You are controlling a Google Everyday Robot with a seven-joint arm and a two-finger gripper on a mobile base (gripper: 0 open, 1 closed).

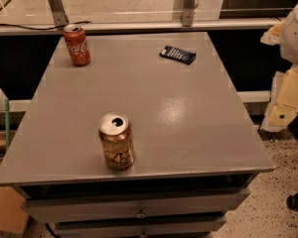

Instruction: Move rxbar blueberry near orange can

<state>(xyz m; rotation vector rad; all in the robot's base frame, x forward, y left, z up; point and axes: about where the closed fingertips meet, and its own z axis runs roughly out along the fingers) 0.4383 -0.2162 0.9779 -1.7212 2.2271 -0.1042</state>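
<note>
The rxbar blueberry [178, 54], a flat dark navy wrapper with white print, lies at the far right of the grey table top. The orange can [116, 141], golden-tan with dark script and an opened silver top, stands upright near the front edge, left of the middle. The bar and the can are far apart. My gripper [284, 105] hangs off the table's right side, beyond its edge, well away from both and holding nothing that I can see.
A red Coca-Cola can [77, 45] stands upright at the far left corner. The grey table [188, 128] has drawers below its front edge. A rail with metal posts [139, 26] runs behind it. Cardboard boxes [5, 209] sit on the floor at left.
</note>
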